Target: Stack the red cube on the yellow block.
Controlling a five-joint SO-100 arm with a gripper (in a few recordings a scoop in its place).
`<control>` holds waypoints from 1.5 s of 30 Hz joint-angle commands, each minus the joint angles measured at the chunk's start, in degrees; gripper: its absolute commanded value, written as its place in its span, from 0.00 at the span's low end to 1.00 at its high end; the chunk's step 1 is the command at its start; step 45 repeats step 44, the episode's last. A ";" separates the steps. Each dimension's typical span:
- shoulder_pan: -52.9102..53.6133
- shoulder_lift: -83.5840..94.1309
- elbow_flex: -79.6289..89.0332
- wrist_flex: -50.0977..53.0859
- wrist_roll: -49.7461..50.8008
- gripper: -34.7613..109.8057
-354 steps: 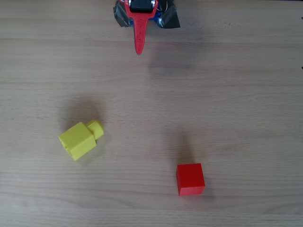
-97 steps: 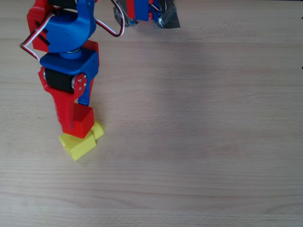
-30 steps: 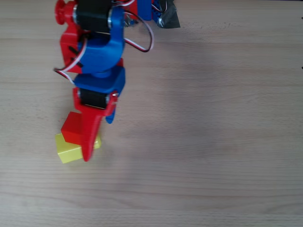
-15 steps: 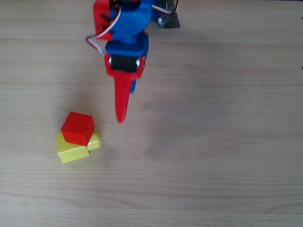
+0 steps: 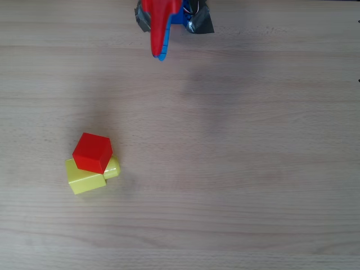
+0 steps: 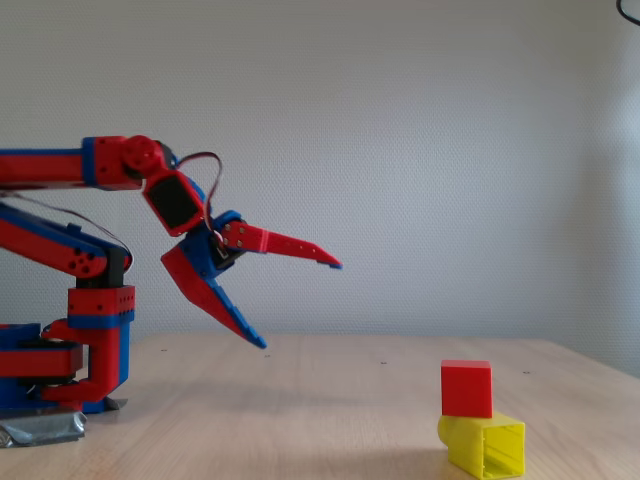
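The red cube [image 5: 92, 152] rests on top of the yellow block [image 5: 84, 178], slightly turned and shifted toward the block's far side. In the fixed view the red cube [image 6: 467, 388] stands on the yellow block [image 6: 484, 443] at the right. The block's stud [image 5: 112, 167] pokes out to the right in the overhead view. My gripper [image 6: 300, 300] is open, held in the air far to the left of the stack, with nothing between its fingers. In the overhead view the gripper [image 5: 160, 42] shows at the top edge, far from the stack.
The arm's base [image 6: 60, 370] stands at the table's left end in the fixed view, held down with grey tape [image 5: 198, 22]. The wooden table [image 5: 253, 169] stretches bare to the right of the stack.
The gripper let go of the red cube atop the yellow block, then pulled back toward the base at the top edge. The stack has stayed still.
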 commanded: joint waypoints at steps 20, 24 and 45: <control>2.81 24.79 14.68 10.46 -5.36 0.39; 2.72 24.79 14.59 11.25 -7.12 0.24; 2.64 24.79 14.50 11.43 -7.47 0.24</control>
